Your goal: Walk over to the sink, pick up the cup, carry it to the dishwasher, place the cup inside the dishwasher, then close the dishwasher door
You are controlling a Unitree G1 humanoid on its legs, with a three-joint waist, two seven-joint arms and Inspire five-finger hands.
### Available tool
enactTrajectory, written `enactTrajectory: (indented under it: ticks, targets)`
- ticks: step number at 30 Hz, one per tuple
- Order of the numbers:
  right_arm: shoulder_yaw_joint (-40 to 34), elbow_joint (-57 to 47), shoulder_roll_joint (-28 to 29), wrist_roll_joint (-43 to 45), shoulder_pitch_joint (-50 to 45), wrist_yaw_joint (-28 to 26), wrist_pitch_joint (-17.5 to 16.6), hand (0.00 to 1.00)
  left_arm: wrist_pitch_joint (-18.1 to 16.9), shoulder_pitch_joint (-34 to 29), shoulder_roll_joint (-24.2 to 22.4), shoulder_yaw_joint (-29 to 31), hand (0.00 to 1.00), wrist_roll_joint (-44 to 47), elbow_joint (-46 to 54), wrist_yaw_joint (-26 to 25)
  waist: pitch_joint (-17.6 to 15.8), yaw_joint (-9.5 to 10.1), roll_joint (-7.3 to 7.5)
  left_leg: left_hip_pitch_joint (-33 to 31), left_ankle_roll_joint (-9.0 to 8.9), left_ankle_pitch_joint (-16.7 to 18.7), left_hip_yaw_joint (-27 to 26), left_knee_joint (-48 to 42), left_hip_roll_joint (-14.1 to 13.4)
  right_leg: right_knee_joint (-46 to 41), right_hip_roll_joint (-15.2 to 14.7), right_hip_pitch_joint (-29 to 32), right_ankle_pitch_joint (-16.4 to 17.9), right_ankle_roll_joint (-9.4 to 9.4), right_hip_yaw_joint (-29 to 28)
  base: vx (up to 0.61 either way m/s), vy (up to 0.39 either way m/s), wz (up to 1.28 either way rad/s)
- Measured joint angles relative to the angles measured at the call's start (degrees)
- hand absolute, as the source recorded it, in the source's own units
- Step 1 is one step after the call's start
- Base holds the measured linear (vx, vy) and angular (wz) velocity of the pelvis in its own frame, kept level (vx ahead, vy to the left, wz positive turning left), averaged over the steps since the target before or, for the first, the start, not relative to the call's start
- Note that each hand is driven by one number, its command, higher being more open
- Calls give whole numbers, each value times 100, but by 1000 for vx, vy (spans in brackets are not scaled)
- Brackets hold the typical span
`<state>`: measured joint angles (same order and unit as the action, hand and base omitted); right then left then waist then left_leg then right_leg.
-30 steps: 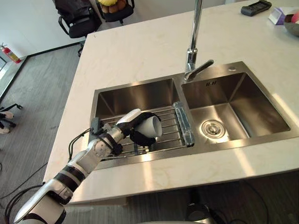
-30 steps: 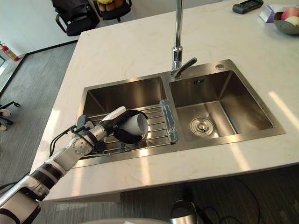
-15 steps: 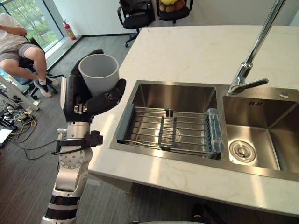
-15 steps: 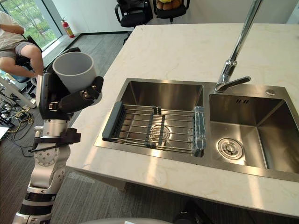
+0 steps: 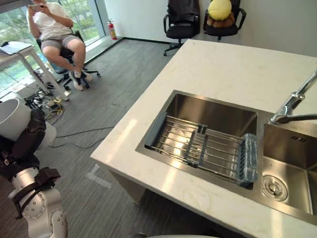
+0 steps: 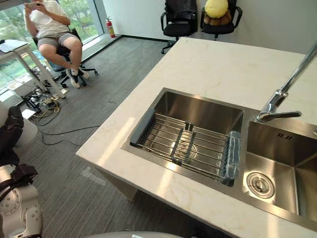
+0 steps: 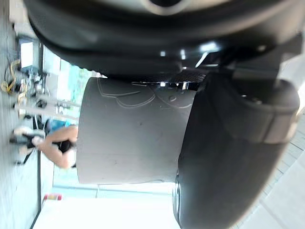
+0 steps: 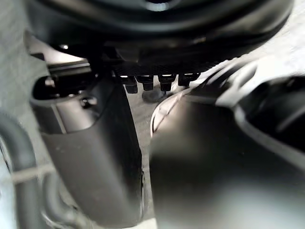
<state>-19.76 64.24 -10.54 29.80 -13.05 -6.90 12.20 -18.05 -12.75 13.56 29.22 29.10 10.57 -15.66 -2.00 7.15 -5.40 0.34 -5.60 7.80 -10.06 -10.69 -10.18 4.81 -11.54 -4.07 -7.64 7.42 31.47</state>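
Note:
The pale grey cup (image 5: 11, 118) is held upright at the far left, off the counter and over the grey floor. My left hand (image 5: 28, 141) is shut on the cup, dark fingers wrapped round its side. The left wrist view shows the cup's wall (image 7: 133, 131) close up, with the left hand (image 7: 228, 157) curled against it. The double steel sink (image 5: 213, 111) lies to the right, with a wire rack (image 5: 203, 151) in its left basin. My right hand (image 8: 95, 157) shows as a dark bulk in its own wrist view.
The white counter's corner (image 5: 106, 158) juts toward the floor between the cup and the sink. A faucet (image 5: 292, 105) stands at the right edge. A person (image 5: 52, 32) sits on a chair at the far left by a small table (image 5: 17, 48). Office chairs (image 5: 181, 17) stand at the back.
The whole picture has swung left, so the sink now sits further right. My left hand, still holding the cup, now shows lower and at the far left edge.

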Motion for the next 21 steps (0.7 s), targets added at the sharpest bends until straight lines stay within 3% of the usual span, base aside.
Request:
enactTrajectory:
  ticks: [3, 5, 7, 11, 14, 15, 17, 20, 21]
  targets:
    - [-4, 11, -102, -200, 13, -35, 82, 100, 30, -181, 1, 190, 0, -214, 11, 35, -1, 7, -69, -155, 186, -151, -132, -25, 111, -79, -168, -176, 75, 56, 484, -22, 42, 97]
    - [-17, 8, -162, -232, -85, -36, 123, 100, 49, -119, 26, 188, 0, -252, 66, 265, -2, -67, -76, -295, 478, -376, -1050, 53, 194, -172, -367, -429, 162, 92, 1154, -40, 108, 170]
    - [-67, 11, -176, -222, -180, -44, 17, 100, 48, -134, 162, 240, 0, -304, 115, 353, -44, 18, -140, -315, 530, -454, -1377, 174, 182, -289, -453, -492, 237, 127, 1465, -44, 118, 113]
    - [-239, -45, -163, -91, -219, -67, -2, 100, 48, -12, 611, 389, 0, -325, 116, 548, -73, -143, -99, -348, 628, -447, -2981, -99, -270, -445, -577, -509, 288, 178, 1876, -5, 116, 78]
    - [-233, -39, -177, -48, -198, -67, 0, 100, 32, 284, 763, 154, 0, -325, 116, 766, -117, -147, -55, -480, 714, -342, -2997, -285, -249, -635, -704, -485, 344, 220, 1906, -13, 147, 41]
    - [-234, -34, -165, 30, -176, -73, -7, 100, 32, 480, 792, -50, 0, -325, 114, 847, -139, -180, 13, -498, 813, -236, -3311, -342, -280, -690, -788, -471, 337, 220, 2009, 14, 162, 74]
    - [-238, -18, -159, 196, -140, -153, -78, 100, 94, 918, 792, -621, 0, -344, 115, 976, -154, -430, 85, -435, 876, -239, -4512, -562, -520, -881, -977, -454, 340, 246, 2431, 64, 228, 120]
    - [-459, -23, -166, 213, -122, -124, -184, 100, 355, 1226, 777, -1284, 0, -617, 116, 1116, -251, -522, 73, -418, 735, -319, -4351, -490, -300, -1797, -1459, -519, 364, 255, 2686, 61, 233, 94]
    - [-623, -60, -148, 244, -192, -90, -241, 100, 434, 1233, 778, -1511, 0, -651, 148, 1205, -256, -597, 109, -284, 711, -420, -4091, -134, -11, -2395, -1810, -553, 458, 239, 2710, 49, 265, 98]
